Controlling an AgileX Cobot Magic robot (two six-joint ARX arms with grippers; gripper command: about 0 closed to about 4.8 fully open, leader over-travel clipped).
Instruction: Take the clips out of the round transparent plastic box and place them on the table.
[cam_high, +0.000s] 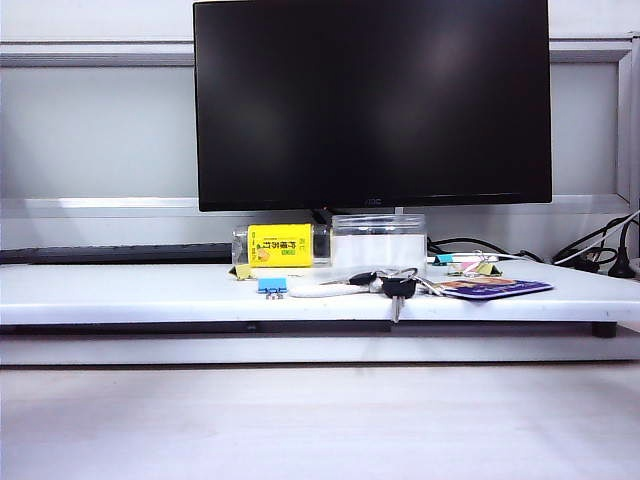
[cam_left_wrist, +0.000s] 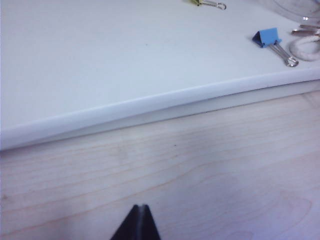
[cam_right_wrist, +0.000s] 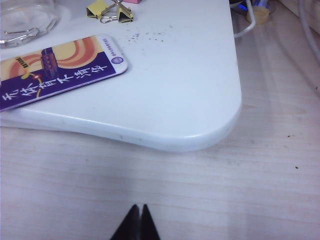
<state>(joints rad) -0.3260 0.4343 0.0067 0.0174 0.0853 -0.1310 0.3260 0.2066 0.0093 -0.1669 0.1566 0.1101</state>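
The round transparent plastic box (cam_high: 378, 238) stands on the white table (cam_high: 120, 290) in front of the monitor; its wall also shows in the right wrist view (cam_right_wrist: 25, 17). I cannot tell what it holds. Two yellowish clips (cam_right_wrist: 110, 11) lie on the table beyond a purple card, and another yellowish clip (cam_left_wrist: 207, 3) lies farther left. My left gripper (cam_left_wrist: 140, 207) is shut and empty over the wood-grain surface, short of the table's front edge. Near the table's rounded corner my right gripper (cam_right_wrist: 138, 207) is also shut and empty. Neither gripper shows in the exterior view.
A blue binder clip (cam_high: 271, 286), keys (cam_high: 395, 285) and a purple card (cam_high: 495, 288) lie along the table's front. A yellow packet (cam_high: 280, 245) stands left of the box. A monitor (cam_high: 370, 100) rises behind. Cables (cam_high: 590, 255) trail at the right.
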